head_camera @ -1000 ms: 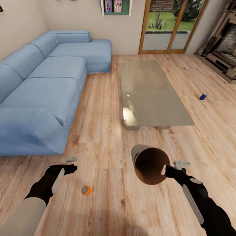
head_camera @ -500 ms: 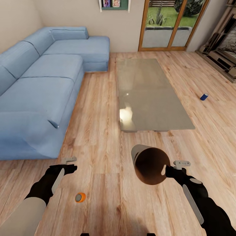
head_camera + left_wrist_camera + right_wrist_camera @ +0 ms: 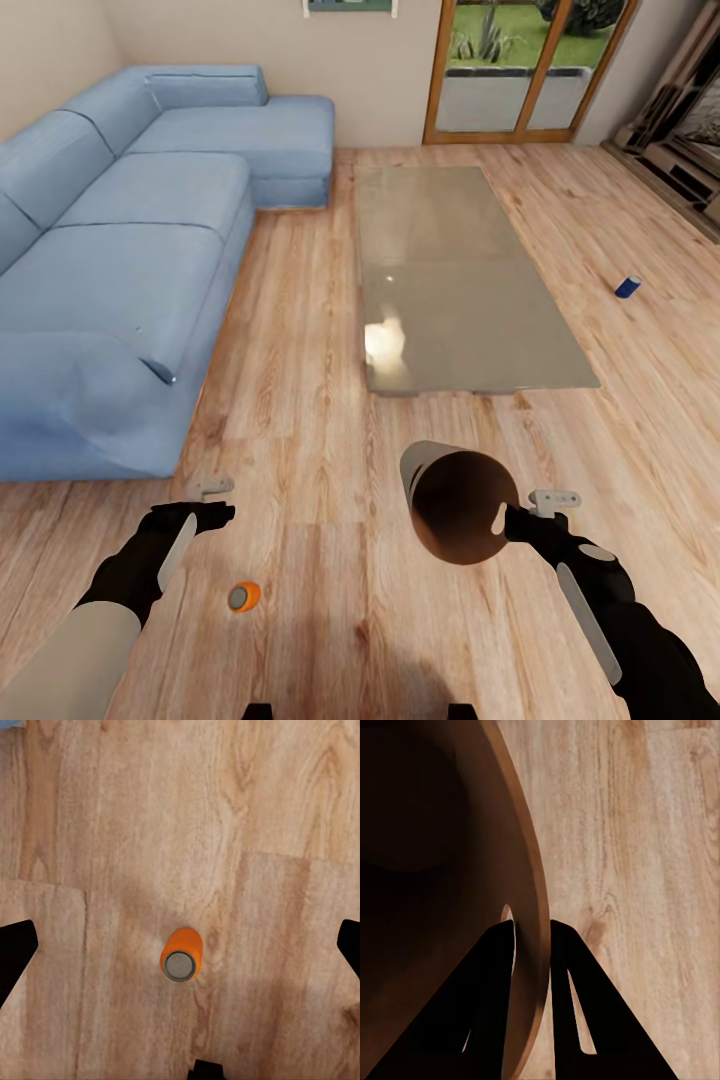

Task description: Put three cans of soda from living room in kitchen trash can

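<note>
The right gripper (image 3: 532, 937) is closed on the rim of the bin (image 3: 455, 500): in the right wrist view one finger is seen inside the wall and one outside, beside the handle hole. The bin is held above the floor (image 3: 330, 440), tilted, with its copper-brown inside turned toward the head camera. No can is seen inside it.

The left gripper (image 3: 212, 502) is empty and its jaws are spread wide; in the left wrist view the two fingertips (image 3: 15, 945) are seen at the far edges. The orange can (image 3: 243, 596) stands upright on the floor, below and between them, not touched.

Compared with one second ago, the whole head view is shifted: the sofa (image 3: 120, 250) and the glass table (image 3: 450, 280) are seen higher and closer, and the orange can is now nearer to the robot. This is taken as a move of the robot, not of the things. The arms are kept in the same pose.

The blue can (image 3: 627, 287) lies well apart, to the right of the table. The orange can is judged to be in reach now, so a descent of the left arm is probably the step at hand.
</note>
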Controlling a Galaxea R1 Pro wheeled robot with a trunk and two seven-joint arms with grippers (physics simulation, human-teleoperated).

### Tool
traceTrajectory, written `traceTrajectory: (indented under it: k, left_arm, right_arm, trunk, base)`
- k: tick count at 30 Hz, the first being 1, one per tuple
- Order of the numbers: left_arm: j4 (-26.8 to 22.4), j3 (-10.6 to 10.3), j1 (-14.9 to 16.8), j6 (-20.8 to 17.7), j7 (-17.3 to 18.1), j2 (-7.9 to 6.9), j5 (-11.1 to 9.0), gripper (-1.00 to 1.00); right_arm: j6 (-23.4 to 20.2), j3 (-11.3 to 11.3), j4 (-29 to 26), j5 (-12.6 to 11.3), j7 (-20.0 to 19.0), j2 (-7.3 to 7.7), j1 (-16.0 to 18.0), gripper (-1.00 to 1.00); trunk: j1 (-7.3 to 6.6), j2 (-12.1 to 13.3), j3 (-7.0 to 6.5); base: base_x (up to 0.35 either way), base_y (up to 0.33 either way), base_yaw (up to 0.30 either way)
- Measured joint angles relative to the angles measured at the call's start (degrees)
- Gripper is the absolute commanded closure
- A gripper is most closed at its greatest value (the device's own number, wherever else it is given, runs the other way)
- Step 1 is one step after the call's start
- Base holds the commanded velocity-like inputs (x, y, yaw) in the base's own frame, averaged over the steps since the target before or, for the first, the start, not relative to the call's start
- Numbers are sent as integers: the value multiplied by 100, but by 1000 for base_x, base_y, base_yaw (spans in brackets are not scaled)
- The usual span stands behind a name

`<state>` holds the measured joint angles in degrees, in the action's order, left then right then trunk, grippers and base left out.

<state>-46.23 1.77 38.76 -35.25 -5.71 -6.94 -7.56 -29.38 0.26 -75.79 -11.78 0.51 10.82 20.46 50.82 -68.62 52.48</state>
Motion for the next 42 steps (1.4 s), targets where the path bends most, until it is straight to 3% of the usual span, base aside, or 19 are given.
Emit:
traceTrajectory:
  k: [11, 22, 35, 38, 39, 42]
  left_arm:
    - [0, -1, 0, 0, -7, 0, 0, -100]
    - [0, -2, 0, 0, -9, 0, 0, -100]
    - [-3, -1, 0, 0, -54, 0, 1, -100]
    - [-1, -1, 0, -4, -79, 4, 0, -100]
    - [-1, -1, 0, -6, -83, 6, 3, -100]
    - [2, -2, 0, -11, -93, 8, 7, -100]
  right_arm:
    - [0, 0, 0, -1, 1, 0, 0, 100]
    - [0, 149, -26, 13, 0, 0, 3, 100]
    - [-8, 121, -82, 10, -11, 7, 13, 100]
    - [-303, 119, -447, 62, -13, 12, 182, 100]
    - [-842, 118, -819, 84, -16, 18, 306, 100]
    - [-1367, 117, -1275, -12, -35, 23, 536, 100]
  trunk:
    - [242, -441, 295]
    - [483, -882, 590]
    - [484, -884, 691]
    - [484, -884, 694]
    - [484, -884, 694]
    - [483, -884, 694]
  base:
    - [0, 0, 0]
    - [0, 0, 0]
    - [0, 0, 0]
    - [0, 0, 0]
    - [0, 0, 0]
    - [0, 0, 0]
